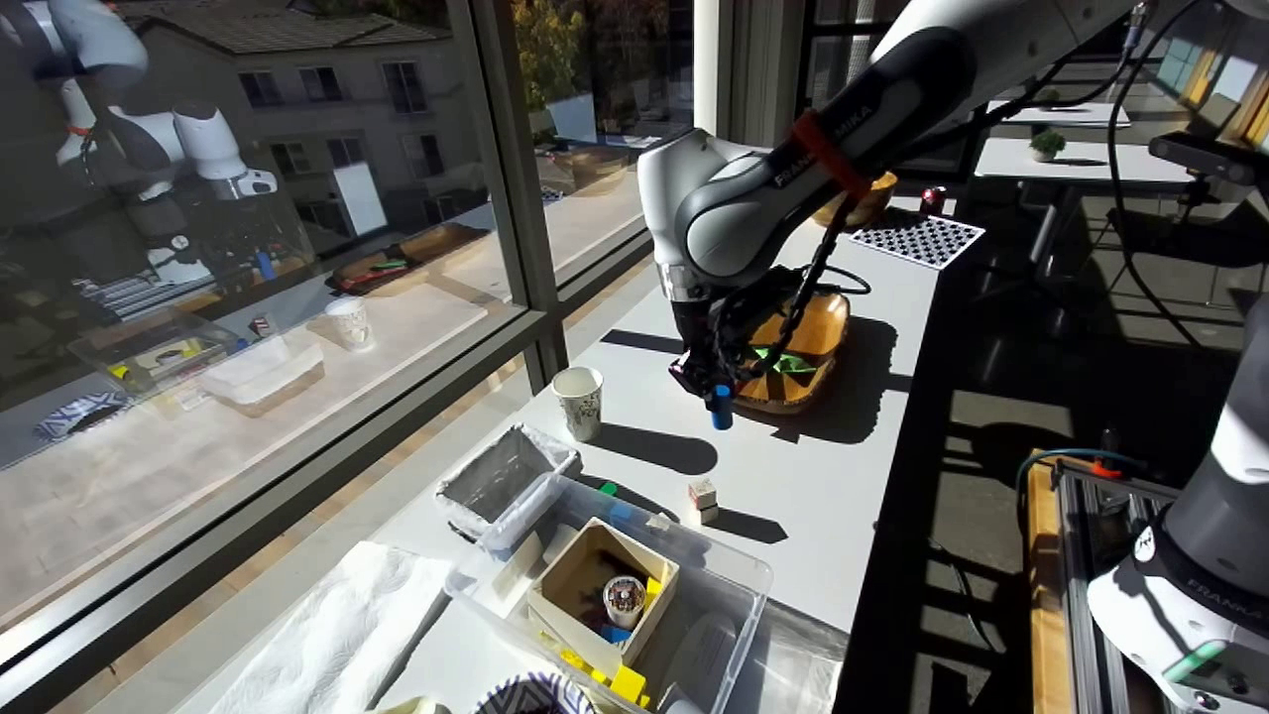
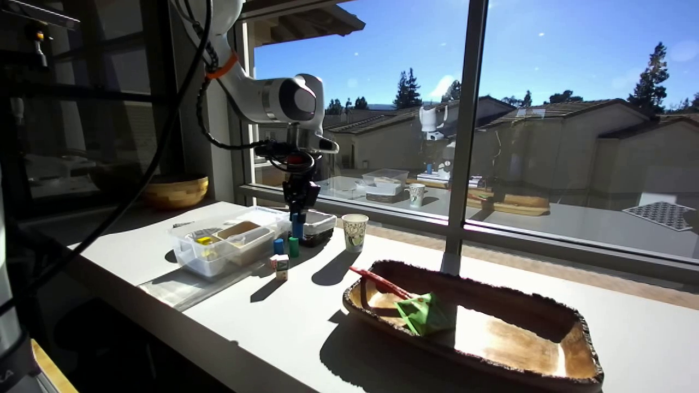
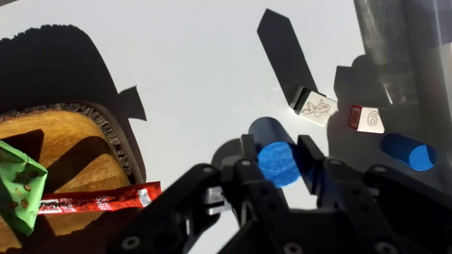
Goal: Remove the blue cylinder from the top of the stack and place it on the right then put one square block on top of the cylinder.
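Blue cylinder [image 1: 722,410]: in an exterior view, hanging upright from the pincer [image 1: 716,395], above the counter [image 1: 813,496].
Paper cup [image 1: 578,405]: upright on the counter.
Green cylinder [image 2: 294,247]: in an exterior view, standing beside a second blue cylinder [image 2: 279,246].
Wooden tray [image 2: 508,344]: holding a green packet [image 2: 428,314].
Fingers [image 3: 249,146]: in the wrist view, pressed to opposite sides of the blue cylinder, parted only by its width.
Fish-marked block [image 3: 317,107]: near a 6-marked block [image 3: 370,120], the latter just beside the second blue cylinder.

Wrist view: cylinder [image 3: 278,162] in end effector [image 3: 277,155], tray [image 3: 79,127] left, blocks [image 3: 316,107] right; whether stacked, hard to tell.
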{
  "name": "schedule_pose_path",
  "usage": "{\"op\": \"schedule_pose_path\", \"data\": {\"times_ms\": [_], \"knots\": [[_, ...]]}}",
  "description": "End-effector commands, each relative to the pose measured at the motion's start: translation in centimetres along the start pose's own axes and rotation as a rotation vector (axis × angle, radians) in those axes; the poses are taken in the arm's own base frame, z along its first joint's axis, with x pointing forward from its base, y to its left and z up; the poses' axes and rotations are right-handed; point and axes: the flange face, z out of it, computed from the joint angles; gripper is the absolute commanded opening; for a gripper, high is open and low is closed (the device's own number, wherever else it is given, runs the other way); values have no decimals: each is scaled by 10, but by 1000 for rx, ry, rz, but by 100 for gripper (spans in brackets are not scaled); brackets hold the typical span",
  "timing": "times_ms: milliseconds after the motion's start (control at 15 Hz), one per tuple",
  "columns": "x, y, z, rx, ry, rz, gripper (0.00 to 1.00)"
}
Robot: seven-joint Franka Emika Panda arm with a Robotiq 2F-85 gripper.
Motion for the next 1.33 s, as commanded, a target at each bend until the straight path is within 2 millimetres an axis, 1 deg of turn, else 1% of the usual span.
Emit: {"op": "schedule_pose_path", "data": {"times_ms": [0, 200, 400, 533, 667, 867, 933, 1000, 1200, 1267], "knots": [[20, -3, 21, 31, 44, -24, 8], [27, -8, 41, 36, 28, -61, 8], [34, -7, 62, 26, -6, -65, 8], [39, -7, 73, 26, -5, -55, 8], [46, -6, 80, 37, 21, -53, 8], [56, -5, 87, 54, 104, -105, 8], [49, -7, 81, 36, 77, -75, 8], [50, -6, 83, 37, 81, -78, 33], [51, -6, 83, 36, 83, -78, 33], [51, -6, 82, 36, 83, -78, 8]]}}
